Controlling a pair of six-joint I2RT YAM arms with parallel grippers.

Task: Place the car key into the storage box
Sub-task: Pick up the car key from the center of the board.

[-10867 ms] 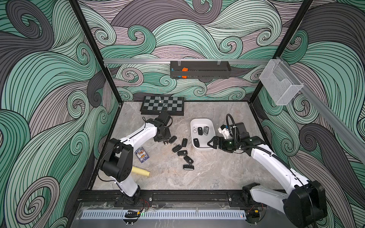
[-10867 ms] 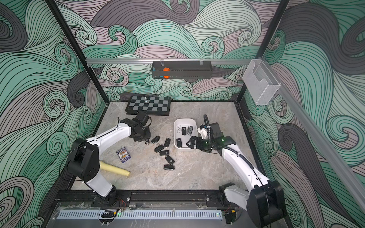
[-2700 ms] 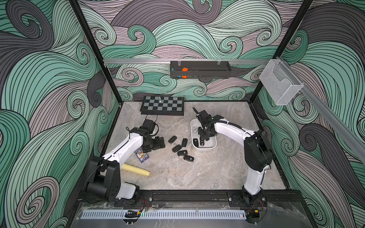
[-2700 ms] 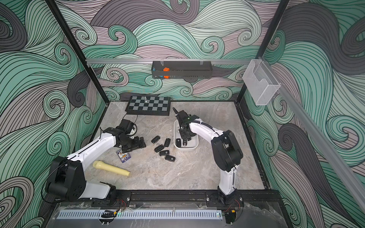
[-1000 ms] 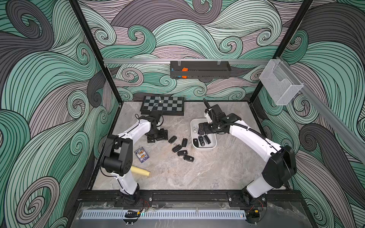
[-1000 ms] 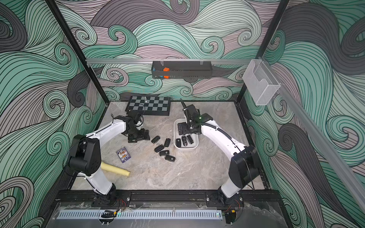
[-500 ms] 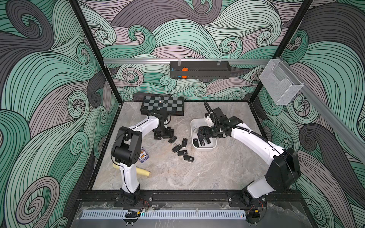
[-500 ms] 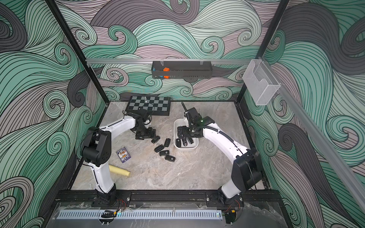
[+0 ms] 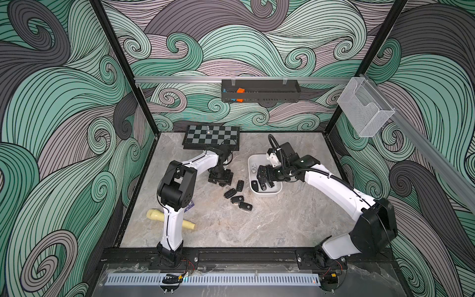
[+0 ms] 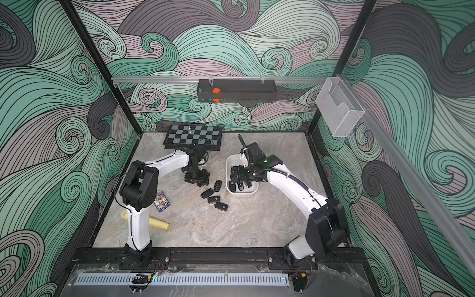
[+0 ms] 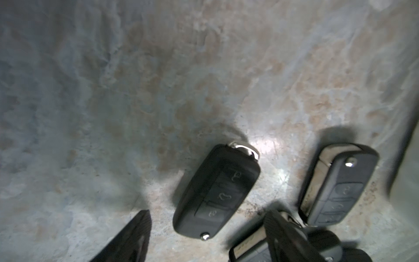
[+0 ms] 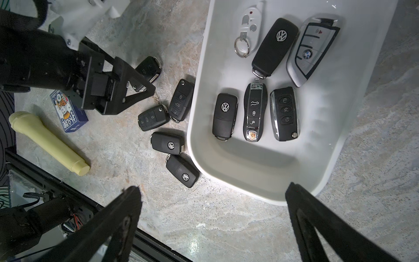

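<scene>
Down on the table, my left gripper (image 9: pixel 221 179) (image 10: pixel 197 179) straddles a black car key (image 11: pixel 216 192) with its jaws open. Gaps show on both sides between the key and the fingers (image 11: pixel 131 238). Several more black car keys (image 9: pixel 237 199) lie loose just to the right of it. The white storage box (image 9: pixel 266 193) (image 12: pixel 260 188) stands right of them and holds several keys (image 12: pixel 224 116). My right gripper (image 9: pixel 262 177) (image 12: pixel 213 188) hovers wide open over the box with nothing between its fingers.
A chessboard (image 9: pixel 211 135) lies at the back, close behind the left arm. A pale yellow cylinder (image 9: pixel 156 216) and a small blue card box (image 10: pixel 161 201) lie at the front left. A black tray (image 9: pixel 259 91) and a clear basket (image 9: pixel 365 113) hang on the walls.
My left gripper has swung right to the key cluster, come down over a key, and its jaws have narrowed. The right gripper has shifted slightly forward over the box, still open.
</scene>
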